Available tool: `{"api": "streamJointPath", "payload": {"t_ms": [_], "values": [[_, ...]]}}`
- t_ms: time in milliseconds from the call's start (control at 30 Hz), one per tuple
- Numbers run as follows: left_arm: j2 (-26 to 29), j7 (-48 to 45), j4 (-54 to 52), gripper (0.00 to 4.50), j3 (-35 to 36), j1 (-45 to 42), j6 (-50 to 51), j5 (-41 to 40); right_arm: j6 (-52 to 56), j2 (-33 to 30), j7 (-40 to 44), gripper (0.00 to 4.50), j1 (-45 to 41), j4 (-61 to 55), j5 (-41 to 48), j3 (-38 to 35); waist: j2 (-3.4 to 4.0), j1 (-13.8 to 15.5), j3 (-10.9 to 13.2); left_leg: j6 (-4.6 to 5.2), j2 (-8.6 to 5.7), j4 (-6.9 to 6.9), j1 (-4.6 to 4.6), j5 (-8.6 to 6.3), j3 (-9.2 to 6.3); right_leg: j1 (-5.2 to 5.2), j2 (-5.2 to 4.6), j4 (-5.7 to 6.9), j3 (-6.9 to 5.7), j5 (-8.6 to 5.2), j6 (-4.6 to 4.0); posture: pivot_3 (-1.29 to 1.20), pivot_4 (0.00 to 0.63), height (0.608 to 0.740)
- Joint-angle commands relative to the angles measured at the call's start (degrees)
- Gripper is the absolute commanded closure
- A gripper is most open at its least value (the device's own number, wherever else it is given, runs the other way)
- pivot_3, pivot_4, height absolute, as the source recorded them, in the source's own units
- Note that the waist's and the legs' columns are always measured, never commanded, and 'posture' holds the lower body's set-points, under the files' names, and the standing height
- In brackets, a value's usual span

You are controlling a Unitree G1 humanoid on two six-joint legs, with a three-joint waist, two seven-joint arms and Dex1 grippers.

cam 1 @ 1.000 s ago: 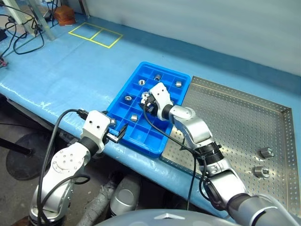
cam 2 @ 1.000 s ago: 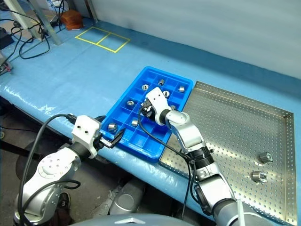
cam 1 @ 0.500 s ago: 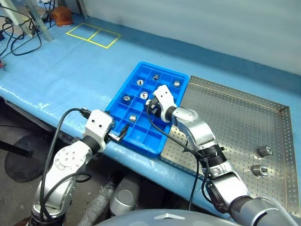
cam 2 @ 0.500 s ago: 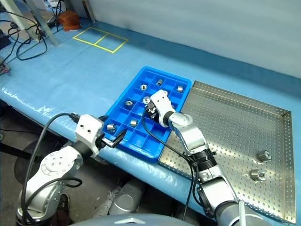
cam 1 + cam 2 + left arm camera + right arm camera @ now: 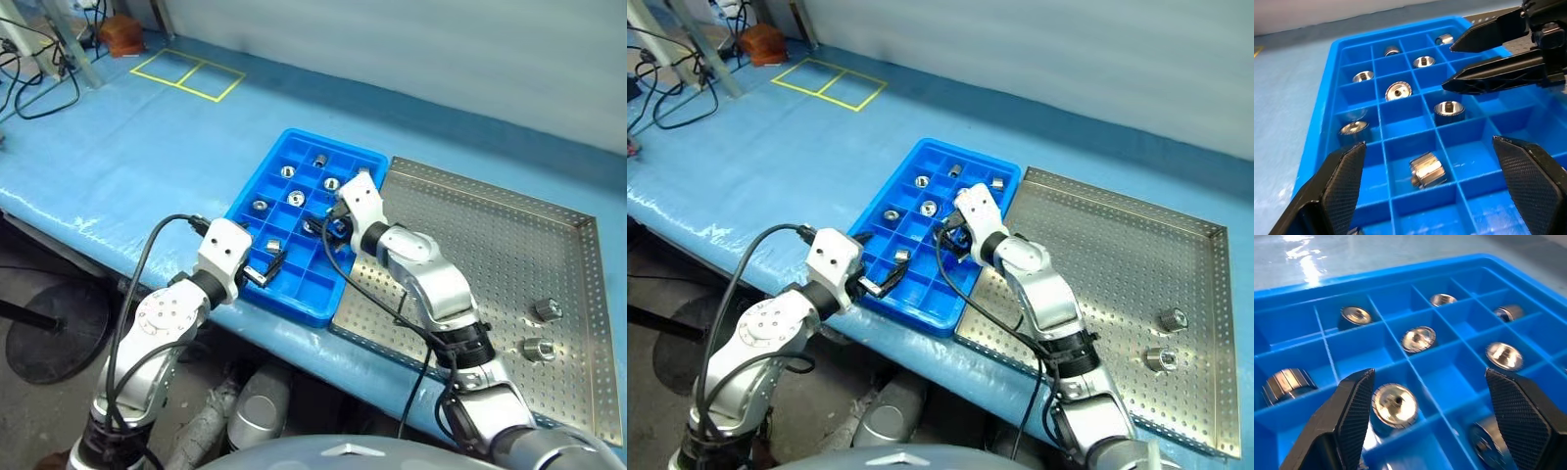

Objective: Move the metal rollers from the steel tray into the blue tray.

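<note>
Blue tray (image 5: 257,184): one. Steel tray (image 5: 573,343): one. Metal rollers (image 5: 547,311) on steel tray: two.

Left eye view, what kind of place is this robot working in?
Probably a lab or workshop test bench: a long table under blue sheeting, yellow tape squares marked on it, loose cables at the far end, plus a steel tray and blue tray of metal rollers.

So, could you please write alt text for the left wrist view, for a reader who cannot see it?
The left tool, open, hovers over the blue tray, whose square compartments hold metal rollers, one to a cell. The right tool, open and holding nothing, reaches in above the tray from the steel tray side.
</note>
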Motion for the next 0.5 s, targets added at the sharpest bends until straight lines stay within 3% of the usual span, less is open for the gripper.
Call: {"api": "streamJointPath", "payload": {"t_ms": [33,167,367,500], "values": [[-1.30,-1.54,3.94,0.00,-2.29,-4.58,-4.59,0.57,3.58,-3.45,-0.70,0.70,3.80,-8.95,0.38,-4.24,0.00,-1.49,0.00,0.00,0.00,0.02,-0.01,0.00,0.01,0.01,0.00,-0.01,0.02,-0.05,-0.08,0.20,0.150,0.740],[-3.60,-4.75,11.92,0.00,-5.71,-12.13,-8.82,0.79,8.55,-7.11,-2.58,0.70,11.71,-17.39,-0.11,-9.36,0.00,-5.77,-0.01,0.01,-0.03,0.09,0.00,0.01,0.00,0.07,-0.01,0.00,0.08,0.05,0.07,0.09,0.150,0.740],[-6.06,-8.22,18.75,0.00,-8.43,-16.74,-12.74,0.77,13.16,-8.33,-5.92,0.70,18.28,-23.83,-1.02,-12.98,0.01,-16.34,-0.01,0.12,-0.04,0.23,0.06,-0.05,0.06,0.18,-0.03,0.02,0.23,0.21,0.20,-0.02,0.150,0.740],[-7.23,-11.47,19.87,0.00,-10.48,-17.20,-13.24,-0.27,16.16,-9.05,-6.84,0.70,21.28,-26.93,-0.75,-14.95,0.03,-21.62,-0.03,0.14,0.00,0.23,0.18,-0.04,0.05,0.24,0.01,0.17,0.24,0.17,0.25,-0.04,0.150,0.740]]}}
